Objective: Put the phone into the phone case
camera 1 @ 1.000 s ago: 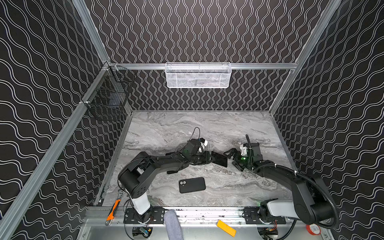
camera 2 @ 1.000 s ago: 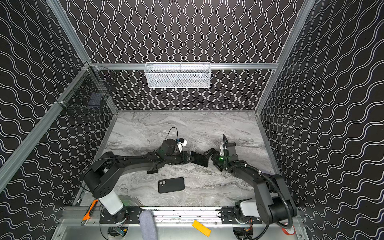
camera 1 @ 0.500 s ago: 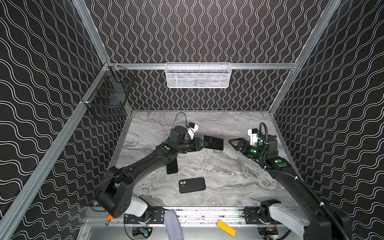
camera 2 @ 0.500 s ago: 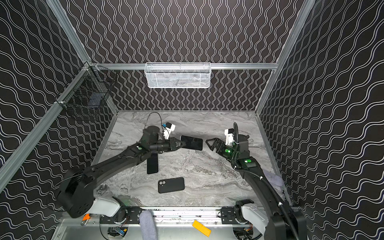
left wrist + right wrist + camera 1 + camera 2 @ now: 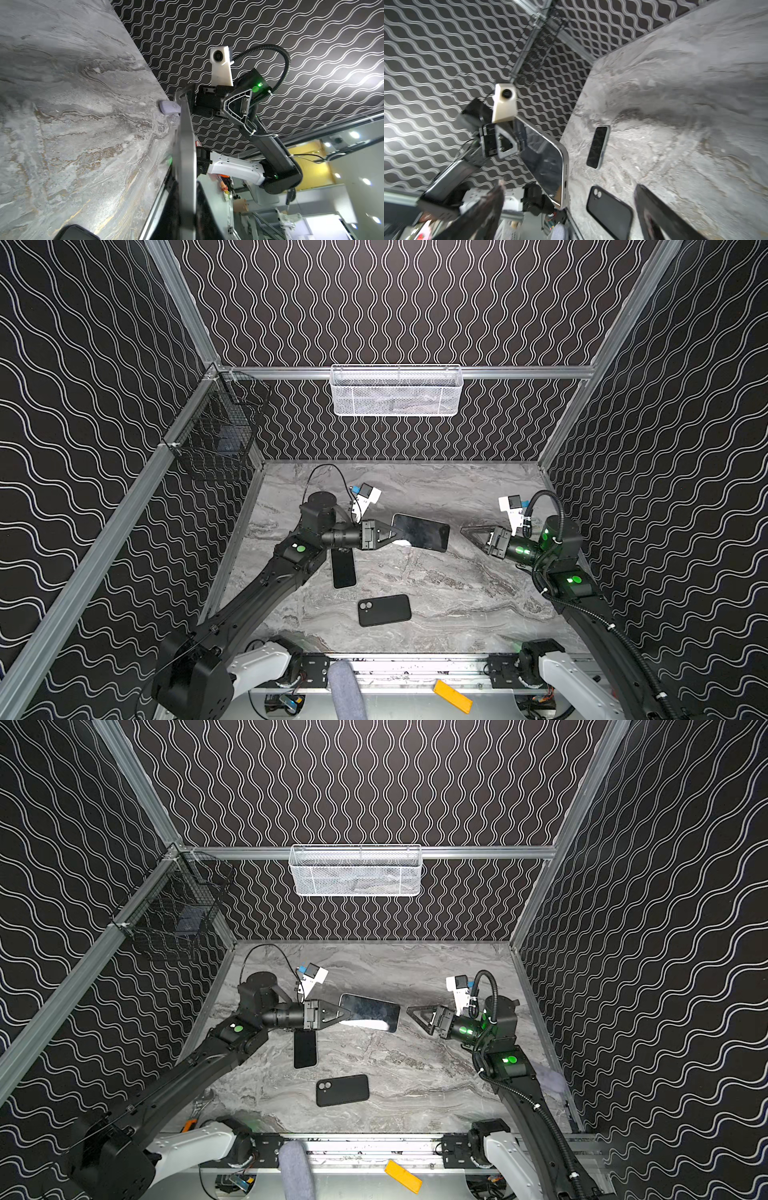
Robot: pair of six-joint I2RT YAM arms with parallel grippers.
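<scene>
Both arms had risen: the left gripper (image 5: 394, 536) stayed clamped on the phone (image 5: 424, 532), the right gripper (image 5: 467, 531) faced it, jaws apart, the phone case (image 5: 384, 610) lying below them.

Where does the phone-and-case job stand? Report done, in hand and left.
Done: the phone is picked up, the left end effector shut on one end, clear of the table. In hand: the open right end effector faces its free end without touching. Left: the black phone case lies on the table nearer the front, apart from the phone; fitting has not begun.
</scene>
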